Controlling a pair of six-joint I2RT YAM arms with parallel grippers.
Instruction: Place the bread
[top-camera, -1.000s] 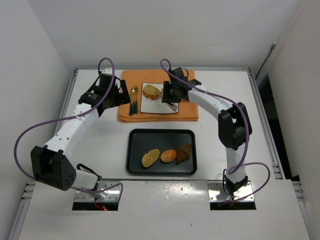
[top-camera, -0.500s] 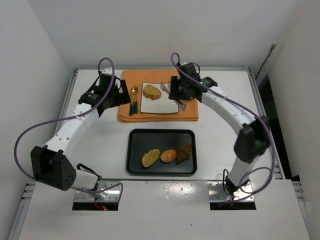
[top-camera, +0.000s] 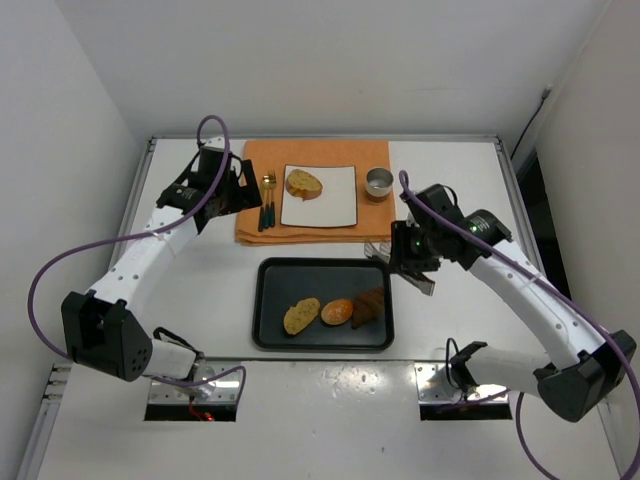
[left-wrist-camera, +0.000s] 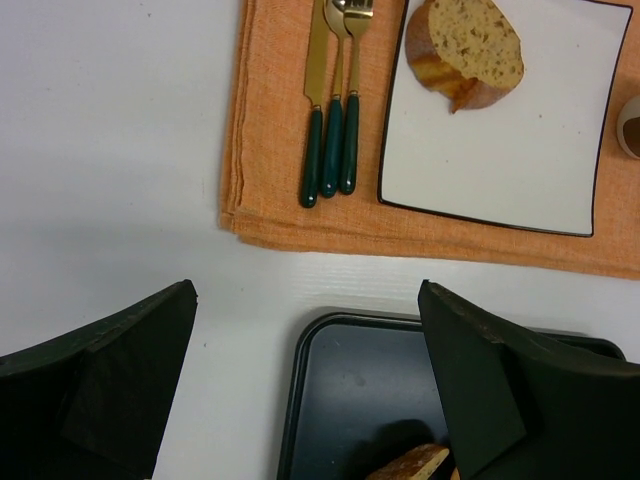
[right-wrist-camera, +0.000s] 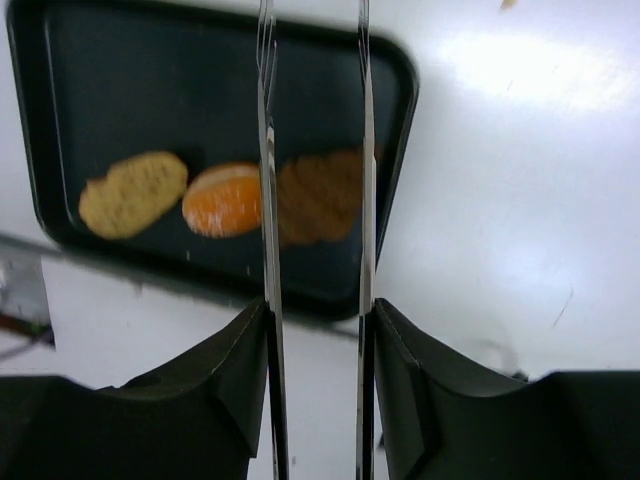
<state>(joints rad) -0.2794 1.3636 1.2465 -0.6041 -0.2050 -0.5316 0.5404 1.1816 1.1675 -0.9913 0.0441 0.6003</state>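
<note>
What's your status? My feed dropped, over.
Left gripper open, empty. Right gripper shut on tongs, at right edge of tray. One bread slice on plate, three pieces on tray. Nothing in the way.

A toasted bread slice (top-camera: 304, 183) lies flat on the white plate (top-camera: 335, 205).

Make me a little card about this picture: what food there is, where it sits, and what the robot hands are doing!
plate: white plate on the orange placemat, holding one bread slice
beside plate, top view: cutlery to its left, metal cup to its right
tray: black tray with a pale slice, orange bun and dark piece in a row
left gripper: open, empty
right gripper: shut on tongs, over the tray's right edge
tongs: nothing between the blades
</note>
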